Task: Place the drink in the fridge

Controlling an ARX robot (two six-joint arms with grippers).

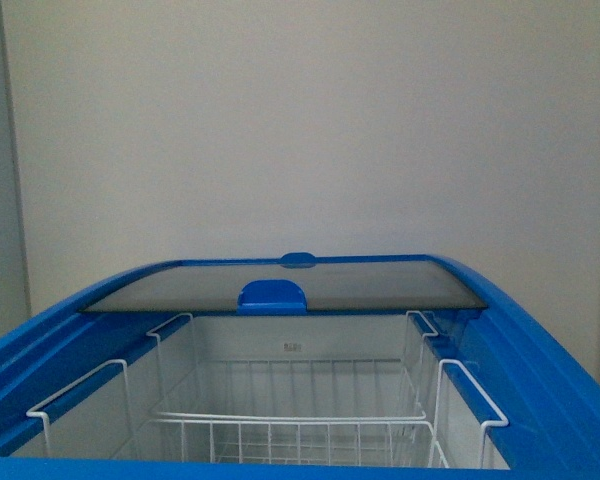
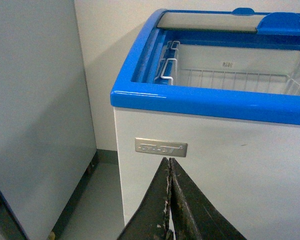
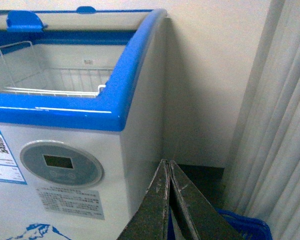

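The left gripper (image 2: 169, 200) hangs low in front of the fridge (image 2: 215, 150), its two dark jaws pressed together with nothing between them. Just above the jaw tips sits a small silver nameplate (image 2: 161, 147) on the white front wall, and above that runs the thick blue rim (image 2: 210, 102). To the left of these jaws, apart from the chest, stands a tall pale grey cabinet (image 2: 35, 115) with a strip of floor between the two.

From the front view the fridge (image 1: 540, 350) lies open: its glass sliding top (image 1: 280, 285) is pushed to the far end against the wall, with one blue handle (image 1: 272, 295) at its near edge and a second blue handle (image 1: 298, 260) behind it. White wire baskets (image 1: 290, 420) hang inside the white-lined well, and they look empty. The drink cannot be seen in any view.

The right gripper (image 3: 168, 200) also has its jaws closed flat on each other, empty. Up and to the left of them is the fridge's right front corner (image 3: 135, 150), carrying an oval grey control panel (image 3: 61, 163) with a small display, a label with a QR code (image 3: 2, 155), and the top of a blue mountain decal (image 3: 35, 231). To the right of the jaws hangs a pale pleated curtain (image 3: 280, 125), and just beside them, low down, shows a blue object (image 3: 240, 225) I cannot identify
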